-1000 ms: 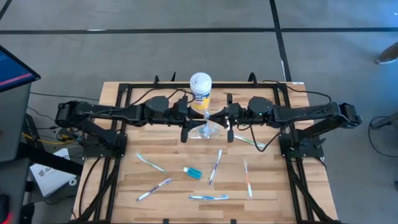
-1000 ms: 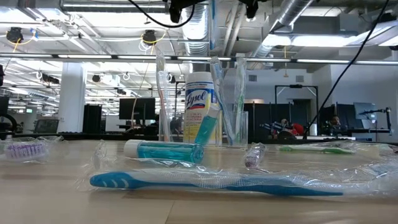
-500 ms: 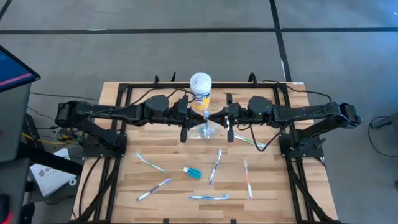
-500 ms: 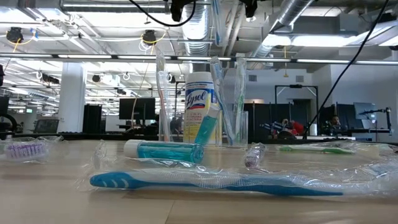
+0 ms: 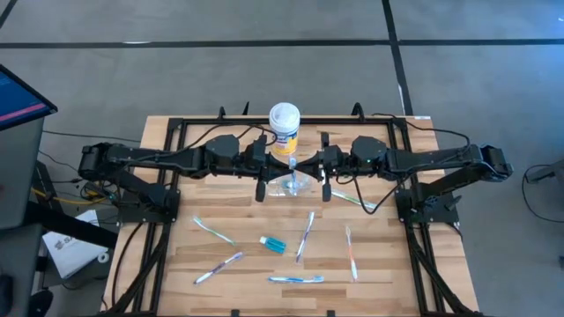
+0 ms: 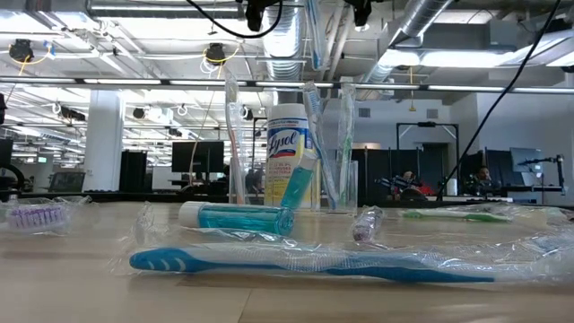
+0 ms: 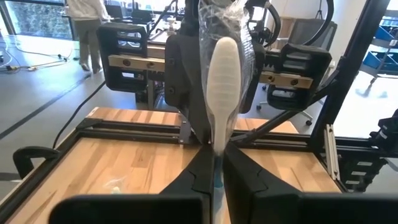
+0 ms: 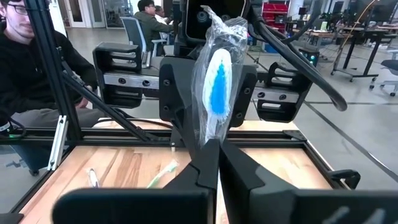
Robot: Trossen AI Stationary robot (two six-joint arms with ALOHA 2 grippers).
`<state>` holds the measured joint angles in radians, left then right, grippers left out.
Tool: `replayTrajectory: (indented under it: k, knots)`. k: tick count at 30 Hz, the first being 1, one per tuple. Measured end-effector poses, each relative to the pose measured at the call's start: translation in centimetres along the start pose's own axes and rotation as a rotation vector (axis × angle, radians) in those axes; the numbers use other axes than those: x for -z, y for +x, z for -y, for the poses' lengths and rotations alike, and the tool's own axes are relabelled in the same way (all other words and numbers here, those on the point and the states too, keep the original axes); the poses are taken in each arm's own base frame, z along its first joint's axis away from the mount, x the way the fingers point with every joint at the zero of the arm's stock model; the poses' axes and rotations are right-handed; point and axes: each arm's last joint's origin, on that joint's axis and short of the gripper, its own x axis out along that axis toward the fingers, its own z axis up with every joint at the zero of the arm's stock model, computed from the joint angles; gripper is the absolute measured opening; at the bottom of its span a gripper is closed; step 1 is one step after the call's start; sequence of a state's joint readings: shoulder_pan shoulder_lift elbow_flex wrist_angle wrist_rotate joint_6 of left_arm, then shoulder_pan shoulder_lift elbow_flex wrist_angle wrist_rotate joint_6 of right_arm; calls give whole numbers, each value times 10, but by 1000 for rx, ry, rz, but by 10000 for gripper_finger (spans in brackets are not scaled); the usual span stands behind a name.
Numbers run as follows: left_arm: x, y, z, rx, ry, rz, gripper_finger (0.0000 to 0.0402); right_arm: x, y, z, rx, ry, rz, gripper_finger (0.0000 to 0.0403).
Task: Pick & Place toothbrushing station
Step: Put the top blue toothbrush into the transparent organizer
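Both grippers, left gripper (image 7: 214,163) and right gripper (image 8: 211,163), clamped shut on one wrapped white-and-blue toothbrush (image 7: 222,81) above small clear plastic cup (image 5: 295,184), table centre. Few brushes in cup; about six still loose from 4 to 8 o'clock, plus teal tube (image 5: 273,244).
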<state>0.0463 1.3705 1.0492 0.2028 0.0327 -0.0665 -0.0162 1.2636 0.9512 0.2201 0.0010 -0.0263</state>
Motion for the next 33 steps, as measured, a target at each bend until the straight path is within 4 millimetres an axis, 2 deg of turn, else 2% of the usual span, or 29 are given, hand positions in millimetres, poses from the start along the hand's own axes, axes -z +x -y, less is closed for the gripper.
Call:
replayTrajectory:
  k: [3,10,15,19,24,33]
  knots:
    - [0,0,0,0,0,1,4,0,0,0,-1,-4,-1,32]
    - [0,0,0,0,3,1,4,1,0,2,4,-7,-11,117]
    - [2,-2,-1,-25,7,-33,4,1,0,2,5,-7,-14,149]
    - [3,-4,-2,-51,8,-53,4,2,-1,2,4,-7,-28,152]
    - [0,-12,-8,-88,7,-42,4,5,-1,2,3,-8,-56,137]
    - [19,-48,-24,-176,-8,-10,4,7,-1,1,-1,-10,-71,122]
